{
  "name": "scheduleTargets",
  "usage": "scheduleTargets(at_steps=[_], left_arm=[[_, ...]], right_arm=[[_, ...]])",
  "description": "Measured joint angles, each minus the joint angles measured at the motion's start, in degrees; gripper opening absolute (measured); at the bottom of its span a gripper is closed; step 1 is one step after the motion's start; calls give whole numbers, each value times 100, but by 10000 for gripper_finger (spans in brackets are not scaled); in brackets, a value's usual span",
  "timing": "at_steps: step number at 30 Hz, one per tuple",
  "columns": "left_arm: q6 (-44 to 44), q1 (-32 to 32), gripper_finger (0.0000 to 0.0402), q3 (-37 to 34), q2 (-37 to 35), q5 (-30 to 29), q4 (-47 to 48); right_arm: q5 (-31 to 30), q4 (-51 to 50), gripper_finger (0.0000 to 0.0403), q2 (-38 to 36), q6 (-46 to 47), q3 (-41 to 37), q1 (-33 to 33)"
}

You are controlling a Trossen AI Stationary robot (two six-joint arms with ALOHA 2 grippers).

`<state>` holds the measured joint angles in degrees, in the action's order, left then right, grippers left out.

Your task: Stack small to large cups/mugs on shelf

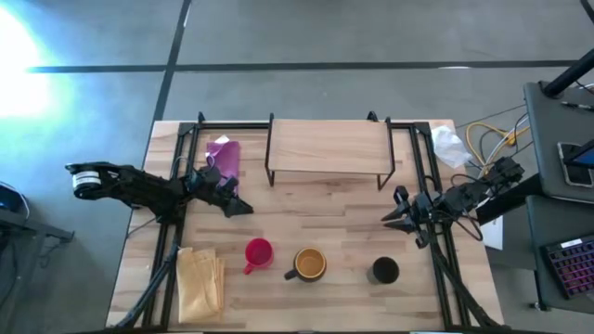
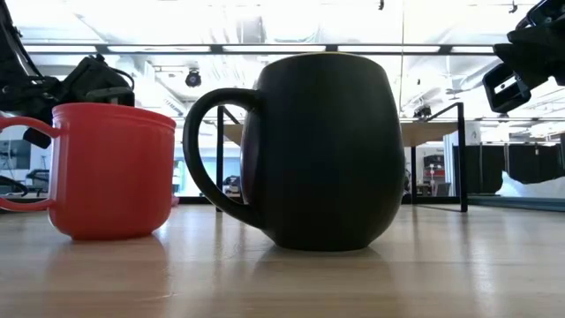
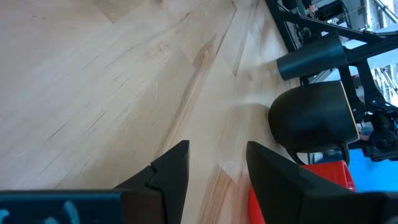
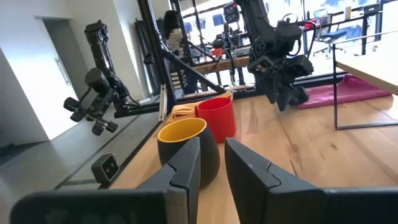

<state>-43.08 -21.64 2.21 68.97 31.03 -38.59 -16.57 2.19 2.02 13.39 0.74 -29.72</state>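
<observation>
Three cups sit in a row along the near edge of the table [image 1: 316, 209]: red mug [image 1: 257, 252], dark mug [image 1: 309, 264] with the yellow inside, black cup [image 1: 384, 270]. The order doesn't run small to large, but presumably they're staged for the stacking. Shelf [image 1: 329, 147] sits at the far side, well apart from the row, top bare; nothing is placed yet.

Left gripper [image 1: 239, 206] hovers between shelf and red mug, fingers open, holding nothing. It's angled toward the row, so my guess is red goes first.

Right gripper [image 1: 393, 216] hangs above the table near the black cup, fingers parted, empty.

Folded tan cloth [image 1: 200, 283] and purple cloth [image 1: 224, 156] lie on the left, clear of the cups.
</observation>
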Motion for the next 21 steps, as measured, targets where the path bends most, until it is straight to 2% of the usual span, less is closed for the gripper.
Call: scheduleTargets(at_steps=[7,17,19,21], left_arm=[[-1,0,146,1,-1,1,0],[-1,0,146,-1,-2,2,2],[-1,0,146,0,-1,1,0],[0,-1,146,1,-2,2,2]], right_arm=[[-879,258,68,0,-2,3,4],[-888,346,68,1,15,3,3],[-723,756,68,4,35,1,1],[-504,1594,68,6,-208,1,-1]])
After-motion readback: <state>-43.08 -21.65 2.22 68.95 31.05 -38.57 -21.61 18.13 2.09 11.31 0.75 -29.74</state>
